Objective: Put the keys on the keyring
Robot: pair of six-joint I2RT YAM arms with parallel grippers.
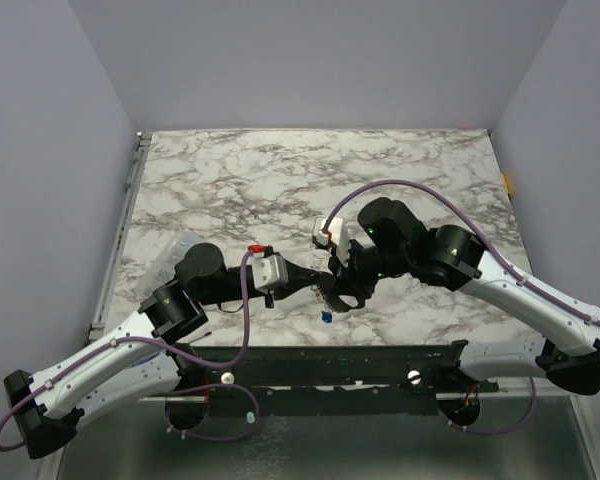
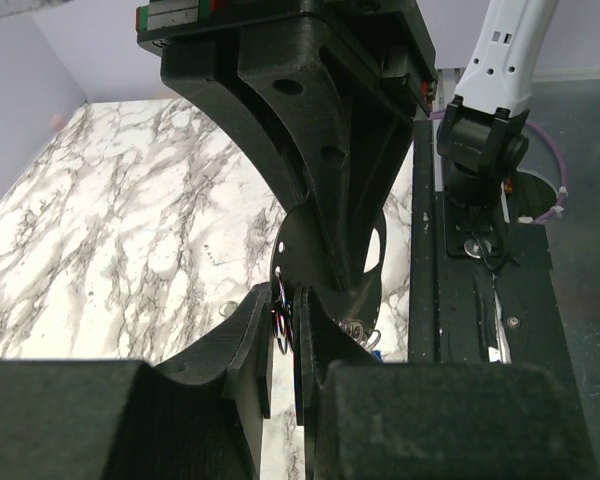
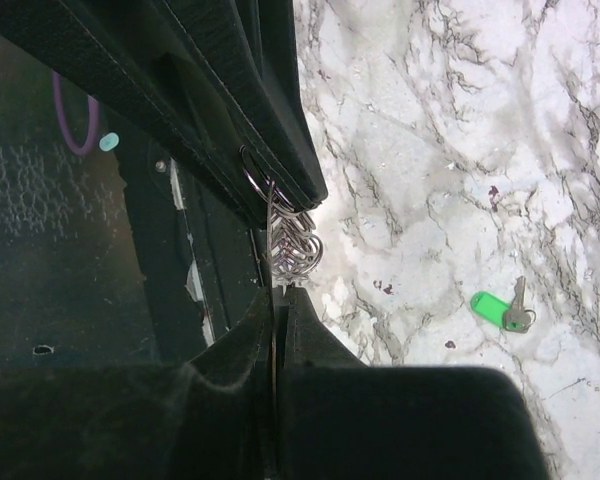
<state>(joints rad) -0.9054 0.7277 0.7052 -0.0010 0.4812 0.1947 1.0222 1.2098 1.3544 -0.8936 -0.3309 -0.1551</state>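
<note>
The keyring (image 3: pixel 274 262) is a thin silvery loop seen edge-on, with its coiled chain (image 3: pixel 298 250) hanging beside it. My right gripper (image 3: pixel 280 300) is shut on it. My left gripper (image 2: pixel 285 325) meets it from the other side, above the table's front middle, and pinches the loop's wire (image 2: pixel 280 312). In the top view the two grippers (image 1: pixel 330 282) touch tip to tip. The blue key (image 1: pixel 326 317) hangs from the chain just below them. The mint green key (image 3: pixel 492 307) lies on the marble to the right in the right wrist view; the right arm hides it in the top view.
A clear plastic bag (image 1: pixel 170 250) lies at the left, beside the left arm's elbow. The table's front edge and a dark rail (image 1: pixel 380 365) run just in front of the blue key. The marble table top (image 1: pixel 310 170) stretches away beyond the arms.
</note>
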